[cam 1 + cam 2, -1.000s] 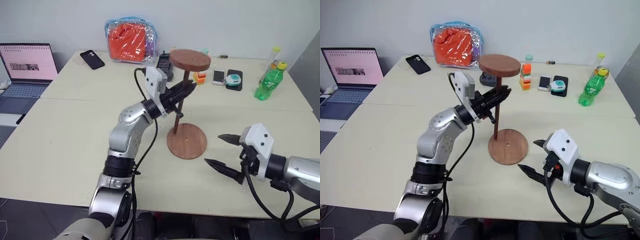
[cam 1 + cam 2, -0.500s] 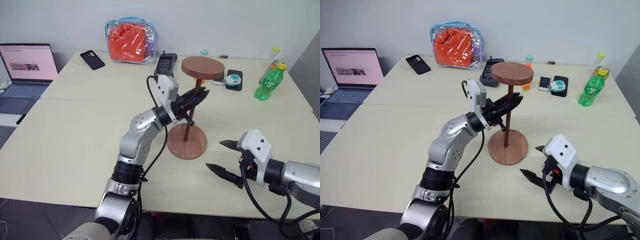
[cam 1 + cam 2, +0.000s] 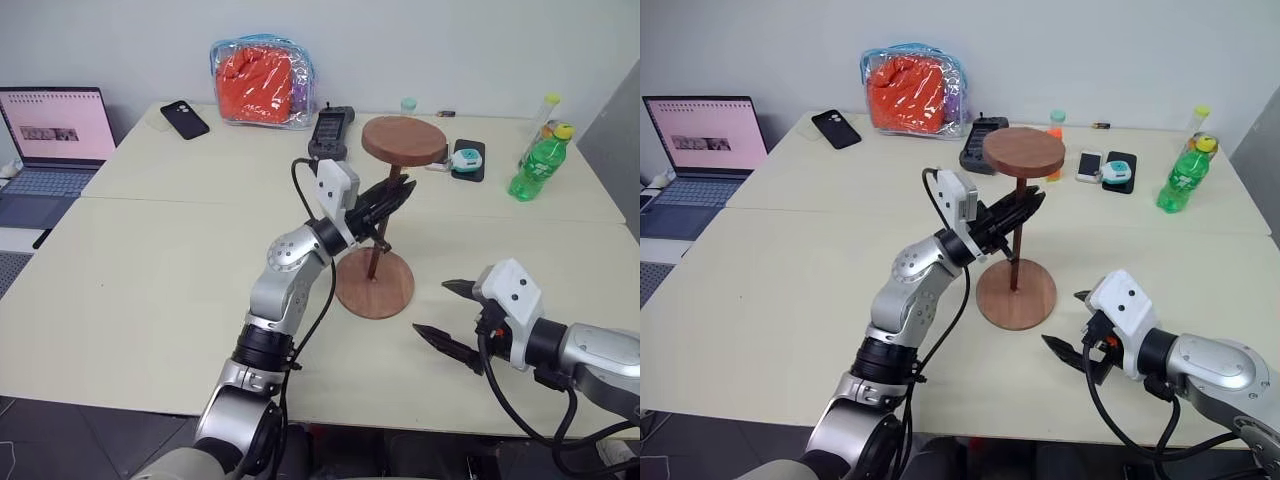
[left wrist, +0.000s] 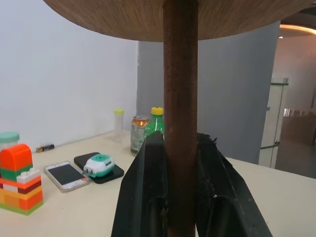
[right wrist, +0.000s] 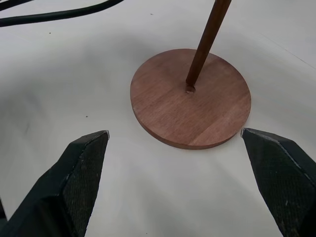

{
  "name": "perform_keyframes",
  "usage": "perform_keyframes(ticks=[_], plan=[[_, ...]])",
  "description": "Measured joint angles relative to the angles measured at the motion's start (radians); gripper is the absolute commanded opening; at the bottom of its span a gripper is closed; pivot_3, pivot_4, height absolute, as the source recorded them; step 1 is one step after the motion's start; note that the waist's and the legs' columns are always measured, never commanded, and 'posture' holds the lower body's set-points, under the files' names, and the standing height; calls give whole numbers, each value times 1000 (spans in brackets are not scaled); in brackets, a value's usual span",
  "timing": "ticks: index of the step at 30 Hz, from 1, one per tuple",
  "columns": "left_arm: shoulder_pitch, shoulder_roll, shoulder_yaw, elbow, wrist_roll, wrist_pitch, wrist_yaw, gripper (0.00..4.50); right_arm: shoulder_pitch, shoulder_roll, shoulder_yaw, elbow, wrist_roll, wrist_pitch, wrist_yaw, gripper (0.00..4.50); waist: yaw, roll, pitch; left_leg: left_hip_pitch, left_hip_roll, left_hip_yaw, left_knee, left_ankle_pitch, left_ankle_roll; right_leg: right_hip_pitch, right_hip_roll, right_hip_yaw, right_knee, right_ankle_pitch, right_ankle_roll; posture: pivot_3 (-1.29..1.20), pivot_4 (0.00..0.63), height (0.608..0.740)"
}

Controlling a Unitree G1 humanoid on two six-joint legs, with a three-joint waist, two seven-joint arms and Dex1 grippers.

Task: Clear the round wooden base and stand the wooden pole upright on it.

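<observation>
Thin dark-brown wooden pole (image 3: 378,243) now swinging upright, tip reaching centre hole of flat reddish-brown round wooden base (image 3: 375,283); left gripper (image 3: 392,198) jaws clamped on pole; right gripper (image 3: 448,315), at base's 4 o'clock, jaws apart; keep pole vertical while seating.

Cream tables (image 3: 150,260), pale wall (image 3: 450,40), dark floor (image 3: 20,430).

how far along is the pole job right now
Done: the base is clear, nothing else lying on it. In hand: the left gripper is shut on the pole, whose lower tip sits at the base's centre hole, rod slightly tilted. Left: straighten it, seat it and let go. The right gripper waits open beside the base.
</observation>
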Motion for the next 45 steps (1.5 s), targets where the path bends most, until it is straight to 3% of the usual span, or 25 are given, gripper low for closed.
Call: perform_keyframes(ticks=[45], plan=[[82, 4, -24, -15, 5, -106, -5, 276, -2, -2, 4, -2, 55, 3, -37, 4500, -1, 0, 0, 6, -1, -2, -1, 0, 0, 5, -1, 0, 0, 0, 0, 0, 150, 740]])
